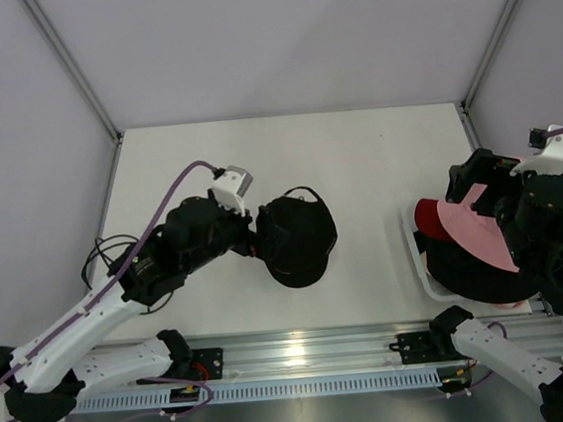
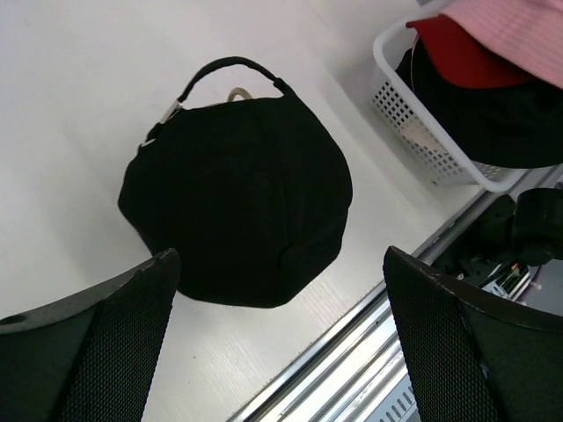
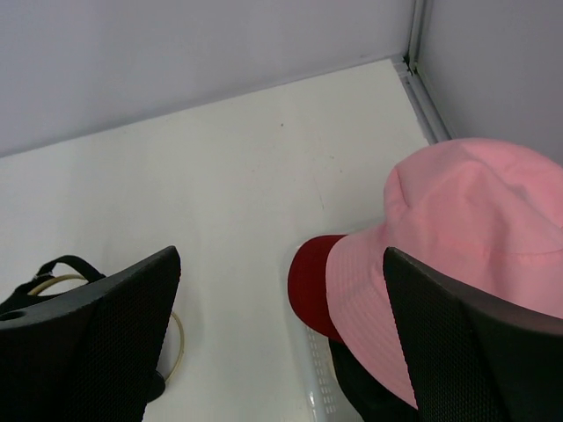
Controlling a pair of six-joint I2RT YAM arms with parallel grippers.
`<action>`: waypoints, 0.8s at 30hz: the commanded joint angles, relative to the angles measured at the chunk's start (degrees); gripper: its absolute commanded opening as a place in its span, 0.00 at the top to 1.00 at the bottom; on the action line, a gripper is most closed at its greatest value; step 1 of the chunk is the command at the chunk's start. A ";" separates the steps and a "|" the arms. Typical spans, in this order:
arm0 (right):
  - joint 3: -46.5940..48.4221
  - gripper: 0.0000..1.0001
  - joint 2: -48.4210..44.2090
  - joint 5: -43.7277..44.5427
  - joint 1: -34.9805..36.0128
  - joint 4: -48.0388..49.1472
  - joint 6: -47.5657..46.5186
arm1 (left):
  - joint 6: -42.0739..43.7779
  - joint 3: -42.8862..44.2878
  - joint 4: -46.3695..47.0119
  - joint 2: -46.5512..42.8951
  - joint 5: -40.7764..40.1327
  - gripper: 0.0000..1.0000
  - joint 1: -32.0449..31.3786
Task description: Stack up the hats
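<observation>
Left gripper (image 2: pixel 280 255) wide open, holding nothing, poised well above black cap (image 2: pixel 237 193), which lies alone on table (image 1: pixel 377 162), well apart from basket (image 2: pixel 413 132). Right gripper (image 3: pixel 281 255) likewise spread and empty, over basket, where pink hat (image 3: pixel 466 229) sits on red cap (image 3: pixel 308 281) above black hats (image 2: pixel 493 114). Judged early: one cap laid out, nothing stacked on it yet, the basket's hats left to move.
</observation>
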 commanded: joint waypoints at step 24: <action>-5.66 0.01 4.96 -3.65 -0.17 3.35 0.38 | -7.81 20.58 0.74 36.54 -22.10 0.01 -2.85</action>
